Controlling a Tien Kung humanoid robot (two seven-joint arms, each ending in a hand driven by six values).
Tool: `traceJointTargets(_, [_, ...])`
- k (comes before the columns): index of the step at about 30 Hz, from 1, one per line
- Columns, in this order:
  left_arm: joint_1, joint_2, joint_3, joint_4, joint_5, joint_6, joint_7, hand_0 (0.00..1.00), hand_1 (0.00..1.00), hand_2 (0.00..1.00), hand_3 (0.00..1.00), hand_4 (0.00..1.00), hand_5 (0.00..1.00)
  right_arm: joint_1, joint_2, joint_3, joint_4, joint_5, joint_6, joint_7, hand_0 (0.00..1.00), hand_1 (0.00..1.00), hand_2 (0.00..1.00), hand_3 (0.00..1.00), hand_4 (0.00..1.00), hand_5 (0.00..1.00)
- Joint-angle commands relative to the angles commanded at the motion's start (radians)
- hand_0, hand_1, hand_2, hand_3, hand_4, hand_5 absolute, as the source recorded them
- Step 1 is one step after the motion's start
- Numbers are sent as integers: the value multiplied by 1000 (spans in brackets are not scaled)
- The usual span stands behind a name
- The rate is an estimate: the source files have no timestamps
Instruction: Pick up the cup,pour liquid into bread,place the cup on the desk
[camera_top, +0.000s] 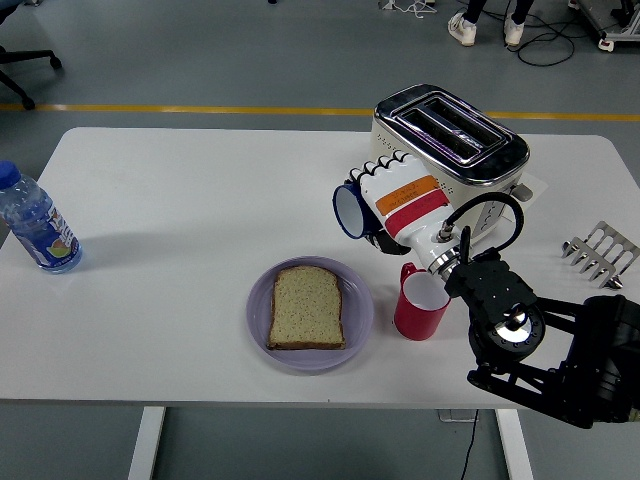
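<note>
Right hand (392, 200), white with an orange and a red stripe across its back, has its fingers curled around a blue cup (349, 211) and holds it off the worktop, right of the frame's centre. That cup lies tipped on its side, its white-lined mouth turned toward the frame's left, above and to the right of the bread; whether anything runs from it cannot be told.

Largest of all is the white worktop (180, 200), which fills most of the frame. The black right arm (540, 350) comes in from the lower right corner and reaches up to the hand. A cream and chrome toaster (450, 140) stands in the upper right, just behind the hand, its two slots open at the top. A lilac plate (258, 318) rests near the worktop's front edge, below centre, with a slice of bread (307, 307) lying flat on it. A red cup (421, 303) stands upright just right of the plate. A water bottle (36, 225) with a blue cap stands at the far left edge. A small metal rack (600, 252) sits at the right edge.
</note>
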Motion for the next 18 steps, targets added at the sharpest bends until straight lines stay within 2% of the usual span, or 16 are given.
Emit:
traceJointTargets(4, [-1,0,-4,0,-1,0,0,646,666,690,526,250,843,-27,-7,33,-1,20,-30,52,483,409,538,538,623,2])
traceJointTargets(7, [-3,0,-5,0,1,0,0,646,666,690,526,250,843,-49,-12,63,-4,81,-61,102,483,409,538,538,623,2])
traceJointTargets(9, [-3,0,-7,0,2,0,0,646,666,690,526,250,843,-66,-18,89,1,134,-80,140,483,409,538,538,623,2])
traceJointTargets(10, [-4,0,-8,0,3,0,0,647,667,690,526,250,845,-79,-24,107,5,158,-88,159,525,425,541,541,604,2])
traceJointTargets(13, [-5,0,-11,-1,5,0,-1,647,667,690,526,250,845,-107,-38,159,18,231,-102,209,525,425,541,541,604,2])
traceJointTargets(14, [-5,0,-14,-1,7,0,-1,647,667,690,526,250,845,-133,-54,191,39,275,-119,232,525,425,541,541,604,2])
traceJointTargets(18, [-5,0,-17,-2,10,-1,-2,646,667,690,526,252,846,-187,-84,268,84,423,-135,265,526,430,542,539,598,2])
